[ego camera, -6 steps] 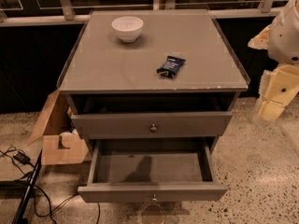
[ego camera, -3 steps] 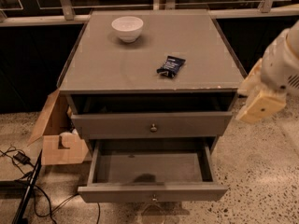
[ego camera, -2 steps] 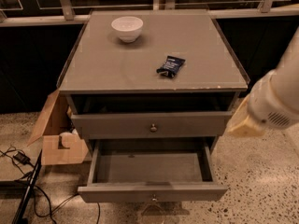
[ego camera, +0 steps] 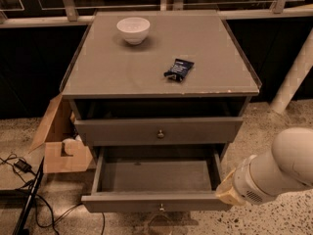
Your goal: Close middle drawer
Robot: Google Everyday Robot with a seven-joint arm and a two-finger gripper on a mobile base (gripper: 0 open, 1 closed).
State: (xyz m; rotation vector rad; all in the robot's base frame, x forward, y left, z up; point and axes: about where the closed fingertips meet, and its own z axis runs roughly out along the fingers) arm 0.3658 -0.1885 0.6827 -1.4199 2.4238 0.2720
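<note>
- The middle drawer (ego camera: 156, 176), a shallow grey wooden box with a plain flat front, stands pulled well out of the grey wooden cabinet (ego camera: 122, 72), towards the camera.
- Its inside shows a bare grey floor in shadow, with low side walls running back under the cabinet.
- Its front panel is a narrow grey strip along the near edge, with a small round knob (ego camera: 160, 208) at its centre.
- Above and behind it sits the taller grey top drawer front (ego camera: 122, 130), with its own round knob and a dark gap over it.
- The robot's gripper (ego camera: 226, 194), a tan tip on a thick white arm (ego camera: 279, 168), is low at the right of the view, at about 4 o'clock from the middle of the drawer floor.
- The gripper lies right at the drawer's right front corner; whether it touches the wood cannot be told.
- Seen from the gripper, the drawer front stretches away towards 9 o'clock and the drawer box towards 10 o'clock.
- The claw is shut; whether it is holding anything thin cannot be told.
- On the cabinet top a white round bowl (ego camera: 133, 30) stands towards 11 o'clock, and a small dark packet (ego camera: 178, 69) lies right of centre, well apart from it.
- An open brown cardboard box (ego camera: 61, 148) sits on the speckled floor at 9 o'clock from the cabinet, with black cables (ego camera: 22, 192) in front of it.
</note>
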